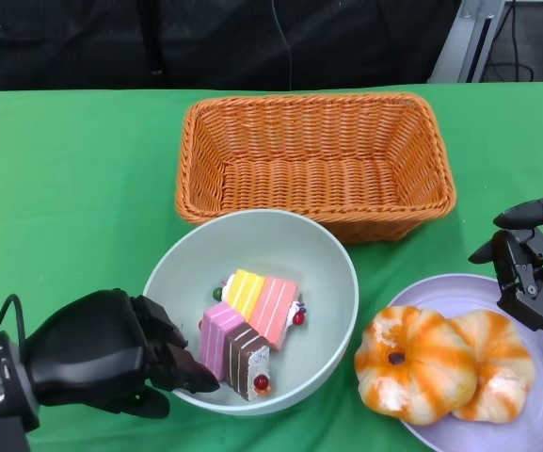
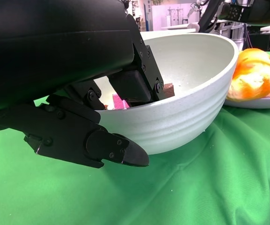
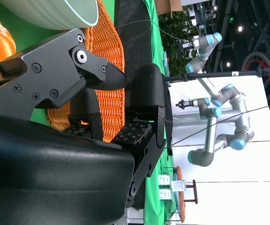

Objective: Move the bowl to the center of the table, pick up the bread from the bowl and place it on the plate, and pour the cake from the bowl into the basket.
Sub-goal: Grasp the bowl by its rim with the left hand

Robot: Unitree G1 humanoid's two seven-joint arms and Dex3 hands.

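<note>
The pale green bowl (image 1: 327, 273) sits just in front of the wicker basket (image 1: 313, 151), with striped cake slices (image 1: 249, 325) inside it. My left hand (image 1: 111, 353) is open around the bowl's near-left rim; in the left wrist view its fingers (image 2: 135, 84) reach inside the bowl (image 2: 181, 117) and the thumb lies under the outer wall. Two orange-striped breads (image 1: 440, 363) lie on the purple plate (image 1: 459, 287) at the lower right. My right hand (image 1: 535, 264) hovers over the plate's far right edge, fingers apart and holding nothing.
The orange basket holds nothing and nearly touches the bowl's far rim. Green cloth (image 1: 64, 188) covers the table, with open room at the left. The plate runs off the picture's lower right corner. Beyond the table, the right wrist view shows other robot arms (image 3: 209, 98).
</note>
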